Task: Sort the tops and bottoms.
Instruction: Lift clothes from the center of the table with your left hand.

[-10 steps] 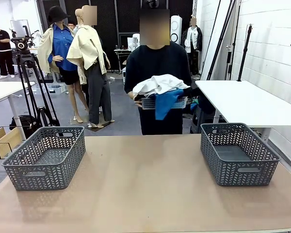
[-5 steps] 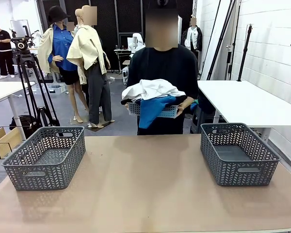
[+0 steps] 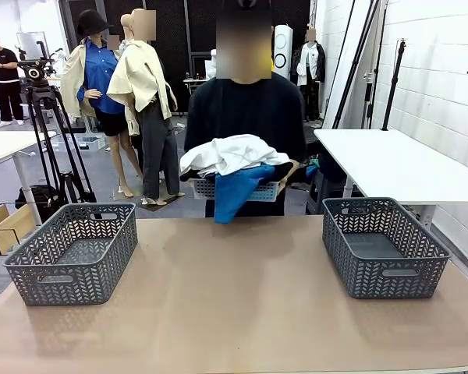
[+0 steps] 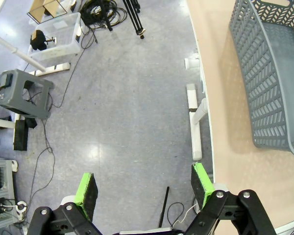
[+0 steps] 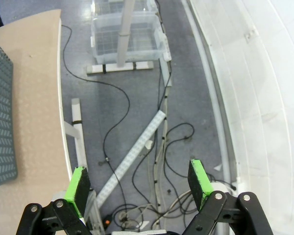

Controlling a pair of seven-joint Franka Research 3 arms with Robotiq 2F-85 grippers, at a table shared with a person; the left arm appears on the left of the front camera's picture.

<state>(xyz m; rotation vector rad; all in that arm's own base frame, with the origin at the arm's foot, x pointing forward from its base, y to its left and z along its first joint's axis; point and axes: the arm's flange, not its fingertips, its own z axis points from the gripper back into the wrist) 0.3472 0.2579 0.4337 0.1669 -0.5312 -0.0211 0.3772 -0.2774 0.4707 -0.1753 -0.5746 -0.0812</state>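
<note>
Tabletop (image 3: 234, 304): open room across its middle. Left basket (image 3: 101, 261) and right basket (image 3: 378, 276) sit near its side edges. Beyond the far edge a person (image 3: 242, 109) holds a carried basket (image 3: 265, 192) heaped with tops (image 3: 230, 153), white over blue. Bottoms (image 3: 275, 167) are a dark strip, hard to make out. Left gripper (image 4: 143, 181) and right gripper (image 5: 138, 176) are spread wide and empty over the floor (image 4: 122, 98), off the tabletop's edges.

Left grey basket (image 3: 62, 274) and right grey basket (image 3: 390, 274), well apart on tan table (image 3: 234, 308)
</note>
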